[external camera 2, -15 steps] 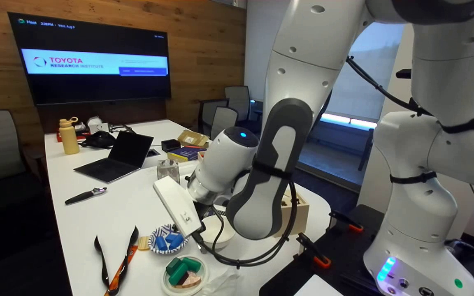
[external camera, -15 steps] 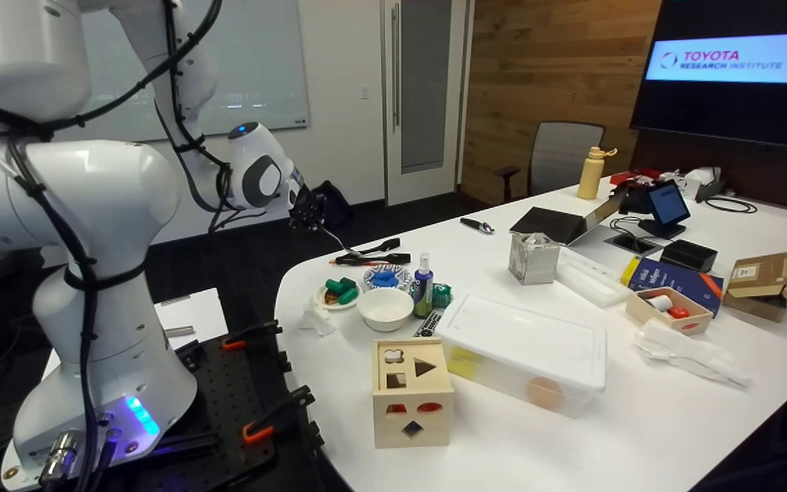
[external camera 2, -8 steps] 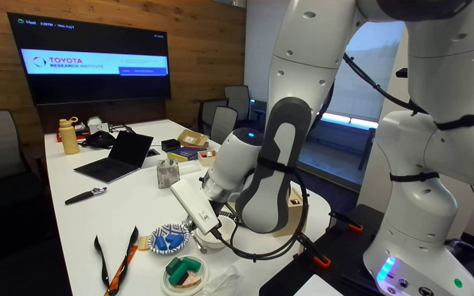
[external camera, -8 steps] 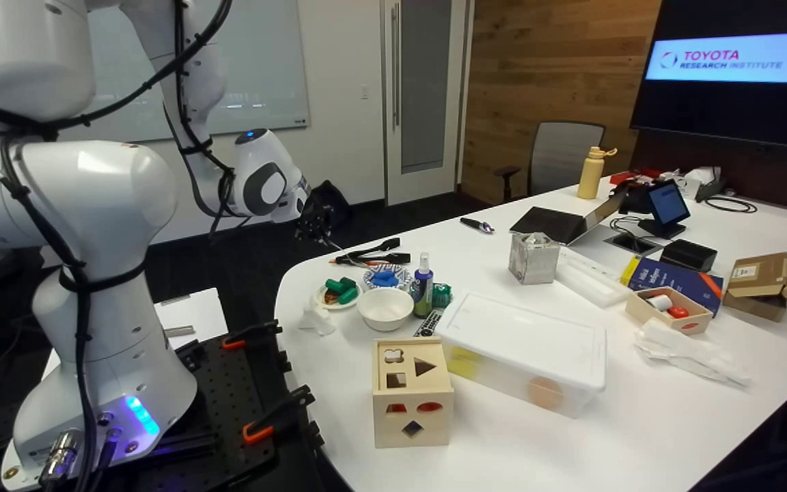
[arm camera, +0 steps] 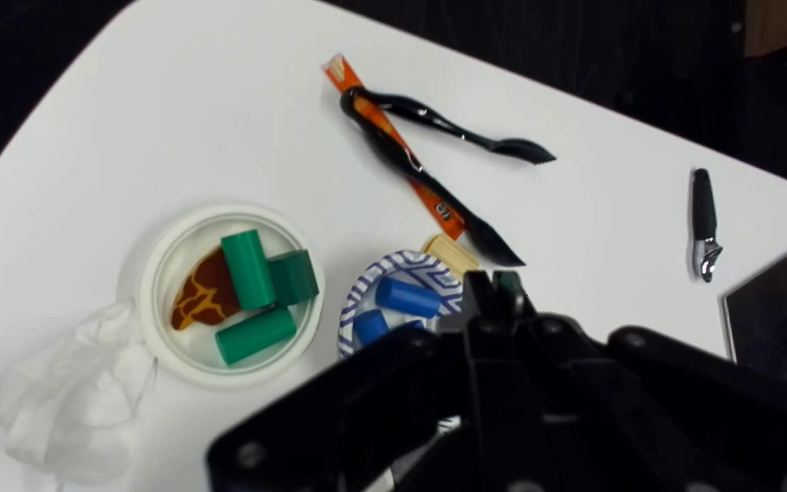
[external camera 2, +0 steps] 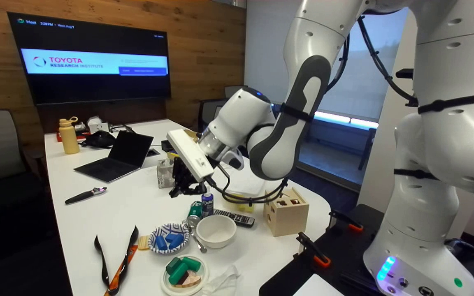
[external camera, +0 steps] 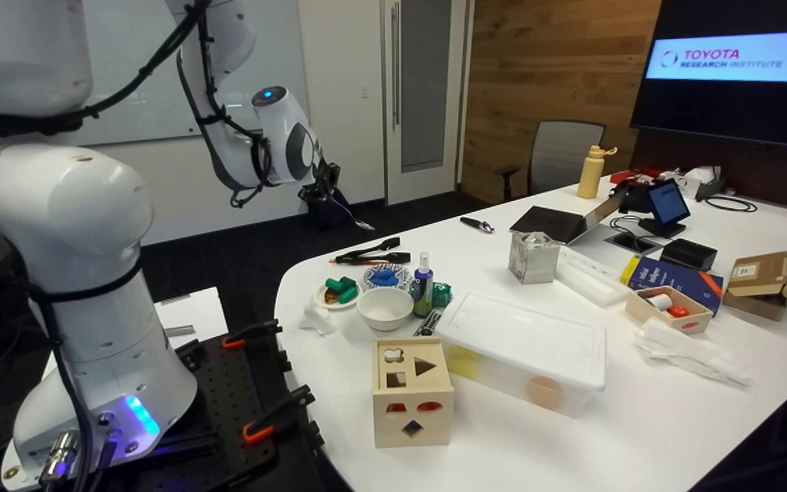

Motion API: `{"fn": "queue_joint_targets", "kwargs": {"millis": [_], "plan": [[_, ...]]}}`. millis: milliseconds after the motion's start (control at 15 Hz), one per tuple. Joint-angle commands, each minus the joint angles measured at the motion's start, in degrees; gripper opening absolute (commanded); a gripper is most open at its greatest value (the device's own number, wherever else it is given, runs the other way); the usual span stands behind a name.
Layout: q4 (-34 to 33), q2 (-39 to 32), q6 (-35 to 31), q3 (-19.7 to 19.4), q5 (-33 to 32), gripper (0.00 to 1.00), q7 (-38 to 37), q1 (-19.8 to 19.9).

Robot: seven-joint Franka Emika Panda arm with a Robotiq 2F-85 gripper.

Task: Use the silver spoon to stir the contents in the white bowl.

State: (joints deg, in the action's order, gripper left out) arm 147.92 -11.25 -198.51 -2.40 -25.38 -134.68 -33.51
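My gripper point(external camera: 327, 195) is raised above the table, its fingertips close together in the wrist view point(arm camera: 492, 277). A thin silver spoon point(external camera: 363, 224) sticks out from it, angled down and away; I cannot make the spoon out in the wrist view. A shallow white bowl point(arm camera: 149, 287) holds the contents point(arm camera: 253, 290), green blocks and a dark brown piece. This bowl stands near the table end in both exterior views point(external camera: 333, 307) point(external camera 2: 183, 292), apart from the gripper. A deeper white bowl point(external camera 2: 216, 231) beside it shows no pieces inside.
A patterned bowl point(arm camera: 349, 321) with blue blocks stands close by. Black tongs point(arm camera: 400, 160) lie over an orange packet. A spray bottle point(external camera: 423, 287), a wooden cube point(external camera: 412, 410) and a translucent container point(external camera: 530, 342) stand around the deeper bowl. A crumpled white wrapper point(arm camera: 79, 396) lies alongside.
My gripper has risen with the spoon. The arm no longer covers the deeper white bowl. Objects on the table have not moved.
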Motion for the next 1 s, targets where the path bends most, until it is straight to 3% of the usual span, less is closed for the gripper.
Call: {"fn": "queue_joint_targets", "kwargs": {"millis": [0, 133, 200, 267, 467, 667, 933], "plan": [[-1.95, 1.57, 0.01, 15.09, -14.05, 0.01, -15.84, 16.13], [-6.04, -2.39, 0.08, 24.86, -20.04, 0.01, -23.09, 26.04], [-7.69, -6.09, 0.19, 29.7, -12.37, 0.01, -16.62, 28.98], [-8.63, -8.41, 0.31, 34.84, -13.12, 0.01, -15.59, 35.34], [-10.11, -15.21, 0.62, 43.92, -16.35, 0.01, -14.32, 48.75], [-9.12, -21.89, 0.67, 49.25, -20.0, 0.01, -10.43, 62.21], [-7.8, -32.39, 0.69, 49.43, -24.62, 0.01, -1.23, 75.96]]}}
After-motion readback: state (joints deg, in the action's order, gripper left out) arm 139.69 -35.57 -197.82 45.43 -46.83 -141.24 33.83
